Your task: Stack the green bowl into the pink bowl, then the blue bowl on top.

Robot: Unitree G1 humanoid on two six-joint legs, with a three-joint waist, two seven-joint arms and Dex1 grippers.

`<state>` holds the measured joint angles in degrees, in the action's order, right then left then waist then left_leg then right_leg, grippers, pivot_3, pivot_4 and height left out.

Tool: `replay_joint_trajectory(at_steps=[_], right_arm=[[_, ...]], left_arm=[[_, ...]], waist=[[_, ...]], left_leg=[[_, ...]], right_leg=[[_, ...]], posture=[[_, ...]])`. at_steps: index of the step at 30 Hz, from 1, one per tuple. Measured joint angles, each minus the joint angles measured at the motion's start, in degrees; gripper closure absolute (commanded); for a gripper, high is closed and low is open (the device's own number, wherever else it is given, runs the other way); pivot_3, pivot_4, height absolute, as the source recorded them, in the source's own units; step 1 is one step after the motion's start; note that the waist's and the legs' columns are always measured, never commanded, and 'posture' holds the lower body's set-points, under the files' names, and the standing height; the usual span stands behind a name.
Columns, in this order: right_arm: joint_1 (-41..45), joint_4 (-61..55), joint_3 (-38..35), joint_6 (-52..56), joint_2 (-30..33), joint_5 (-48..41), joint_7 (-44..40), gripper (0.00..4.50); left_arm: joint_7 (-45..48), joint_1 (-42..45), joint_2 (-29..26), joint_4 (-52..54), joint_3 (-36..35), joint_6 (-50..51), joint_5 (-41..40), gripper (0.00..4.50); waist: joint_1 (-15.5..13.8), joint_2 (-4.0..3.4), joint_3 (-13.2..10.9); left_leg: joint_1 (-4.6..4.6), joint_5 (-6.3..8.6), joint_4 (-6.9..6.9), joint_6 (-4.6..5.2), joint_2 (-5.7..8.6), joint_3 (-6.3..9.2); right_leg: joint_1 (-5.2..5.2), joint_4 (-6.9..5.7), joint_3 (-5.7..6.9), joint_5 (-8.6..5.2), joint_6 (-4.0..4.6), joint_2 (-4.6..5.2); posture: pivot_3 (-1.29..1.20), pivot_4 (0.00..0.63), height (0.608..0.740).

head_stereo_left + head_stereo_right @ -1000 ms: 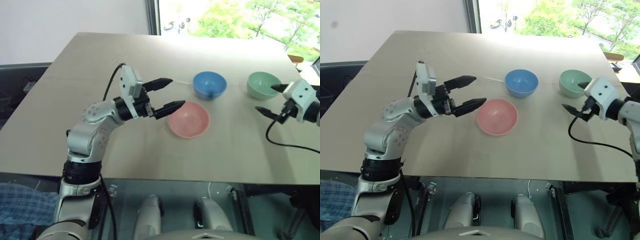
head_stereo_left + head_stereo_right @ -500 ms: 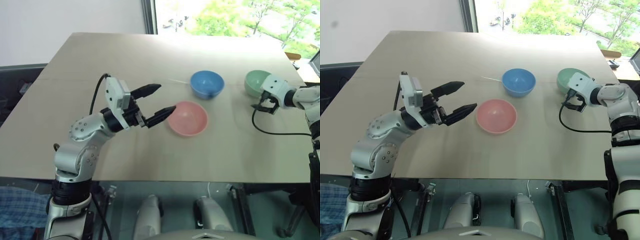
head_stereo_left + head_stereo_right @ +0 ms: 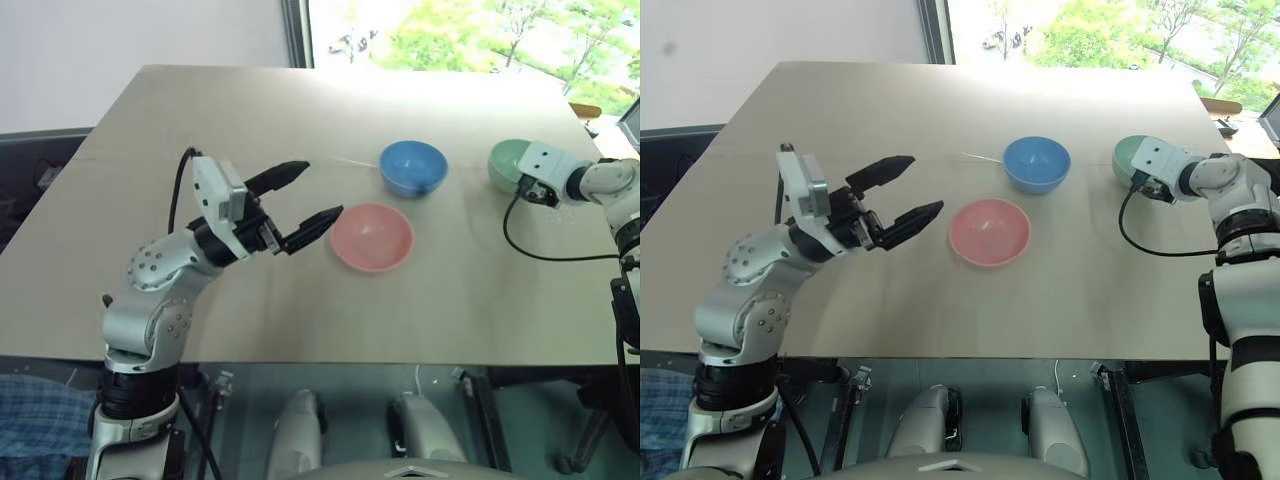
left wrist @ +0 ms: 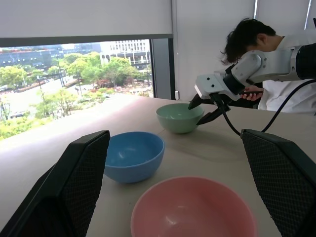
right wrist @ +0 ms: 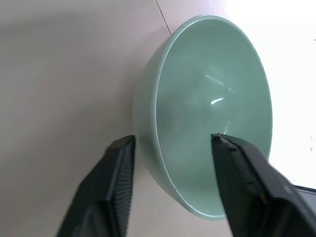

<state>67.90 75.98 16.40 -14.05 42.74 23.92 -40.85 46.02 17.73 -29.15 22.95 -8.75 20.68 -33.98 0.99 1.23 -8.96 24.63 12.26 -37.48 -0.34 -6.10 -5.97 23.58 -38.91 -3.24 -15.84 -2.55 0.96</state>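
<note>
Fingers of the left gripper (image 3: 308, 196) stand wide apart and empty at nine o'clock on the table (image 3: 180, 110), pointing at the pink bowl (image 3: 371, 236), probably waiting to steady it. That bowl sits mouth-up near centre; the blue bowl (image 3: 412, 167) sits upright just beyond, at one o'clock from it. At three o'clock the right gripper (image 5: 170, 163) straddles the near wall of the green bowl (image 5: 212, 108), one finger inside, one outside, narrowing for a rim pinch; the bowl rests on the table, round, no long axis, mouth up
</note>
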Motion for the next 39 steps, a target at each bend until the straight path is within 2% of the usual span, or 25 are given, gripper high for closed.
replay_joint_trajectory(at_steps=[2, 3, 4, 16, 20, 22, 23, 26, 28, 31, 36, 39], right_arm=[[0.0, 0.5, 0.5, -0.1, -0.1, 0.7, -0.2, 3.83], [0.0, 0.6, 0.6, -0.1, -0.1, 1.0, -0.2, 4.31], [0.0, 0.7, 0.6, -0.1, -0.2, 1.3, -0.3, 4.48], [0.1, 1.3, 1.1, -1.3, -1.2, 3.0, -0.2, 4.48], [1.8, 1.2, 0.9, -3.5, -1.4, 2.4, -4.1, 4.48], [2.4, -0.3, 0.8, -6.5, -1.5, 1.6, -9.8, 4.48], [2.5, -2.9, 0.8, -9.0, -1.7, 0.3, -16.1, 4.48], [2.5, -8.5, 0.8, -11.3, -2.7, -2.6, -26.1, 4.48], [1.5, -16.4, 0.8, -11.3, -2.8, -6.2, -33.8, 4.48], [-4.1, -36.7, 1.2, -7.6, -2.0, -12.1, -43.7, 4.48], [-8.5, -61.5, 2.9, 2.8, -0.9, -17.4, -50.2, 4.48], [-9.4, -69.2, 3.3, 7.4, 0.8, -19.8, -51.1, 4.48]], left_arm=[[-0.1, -0.4, 0.0, 0.2, -0.1, -0.4, 0.0, 0.0], [-0.1, -0.5, 0.0, 0.3, -0.1, -0.7, 0.0, 0.0], [-0.1, -0.7, 0.0, 0.3, -0.1, -0.8, 0.0, 0.0], [-0.2, -1.1, 0.0, 0.3, -0.1, -1.8, 0.1, 0.0], [-0.7, -2.3, -0.1, 0.3, -0.1, -2.1, 0.2, 0.0], [-0.7, -2.6, -0.4, 0.3, -0.1, -2.3, 0.2, 0.0], [-0.7, -2.7, -0.7, 0.3, -0.2, -2.3, 0.2, 0.0], [-0.5, -2.9, -1.4, 0.3, -0.2, -2.3, 0.2, 0.0], [0.1, -2.9, -2.2, 0.1, -0.3, -2.5, 0.2, 0.0], [0.7, -2.9, -3.1, -1.2, -0.6, -2.6, 0.3, 0.0], [1.9, -2.8, -3.6, -2.0, -0.3, -2.6, 0.5, 0.0], [2.2, -2.6, -3.9, -2.3, -0.2, -2.6, 0.7, 0.0]], waist=[[0.0, 0.0, 0.0], [0.0, 0.0, 0.0], [0.0, -0.01, 0.0], [0.1, -0.05, 0.0], [0.1, -0.11, -0.1], [0.2, -0.14, -0.1], [0.3, -0.2, -0.1], [0.5, -0.28, -0.2], [0.6, -0.34, -0.2], [0.0, -0.36, -0.2], [-0.5, -0.37, -0.2], [-0.8, -0.36, -0.2]], left_leg=[[0.0, 0.0, 0.0, 0.0, 0.0, -0.01], [0.0, 0.0, 0.0, 0.0, 0.0, -0.02], [0.0, 0.0, 0.0, 0.0, 0.0, -0.02], [-0.02, 0.0, 0.02, 0.0, 0.0, -0.03], [-0.02, 0.0, 0.04, 0.0, 0.0, -0.05], [-0.04, 0.0, 0.05, 0.0, 0.0, -0.05], [-0.03, 0.0, 0.05, 0.0, 0.0, -0.06], [-0.03, 0.0, 0.05, 0.0, -0.02, -0.04], [-0.02, 0.0, 0.05, 0.0, -0.02, -0.03], [0.01, 0.0, 0.07, 0.0, -0.03, 0.01], [0.03, 0.0, 0.02, 0.0, -0.04, 0.01], [0.05, 0.01, 0.0, 0.01, -0.04, 0.04]], right_leg=[[0.0, 0.0, -0.01, 0.0, 0.0, 0.0], [0.0, 0.0, -0.02, 0.0, 0.0, 0.0], [0.0, 0.0, -0.02, 0.0, 0.0, 0.0], [0.01, 0.0, -0.03, 0.0, 0.0, 0.0], [0.03, -0.01, -0.04, 0.0, 0.0, 0.0], [0.03, -0.01, -0.05, 0.0, 0.0, -0.01], [0.04, -0.01, -0.05, 0.0, 0.0, -0.01], [0.03, -0.03, -0.03, 0.0, 0.0, -0.01], [0.03, -0.03, -0.01, 0.0, 0.0, -0.01], [0.04, -0.02, 0.06, 0.0, 0.0, -0.01], [0.05, -0.05, 0.11, 0.0, 0.0, 0.0], [0.04, -0.04, 0.15, 0.0, 0.01, 0.0]], posture=[[0.0, 0.15, 0.74], [0.0, 0.15, 0.74], [0.0, 0.15, 0.74], [0.0, 0.15, 0.74], [0.0, 0.15, 0.74], [0.0, 0.15, 0.74], [0.0, 0.15, 0.74], [0.0, 0.15, 0.74], [0.0, 0.15, 0.74], [0.0, 0.15, 0.74], [0.0, 0.15, 0.74], [0.0, 0.15, 0.74]])
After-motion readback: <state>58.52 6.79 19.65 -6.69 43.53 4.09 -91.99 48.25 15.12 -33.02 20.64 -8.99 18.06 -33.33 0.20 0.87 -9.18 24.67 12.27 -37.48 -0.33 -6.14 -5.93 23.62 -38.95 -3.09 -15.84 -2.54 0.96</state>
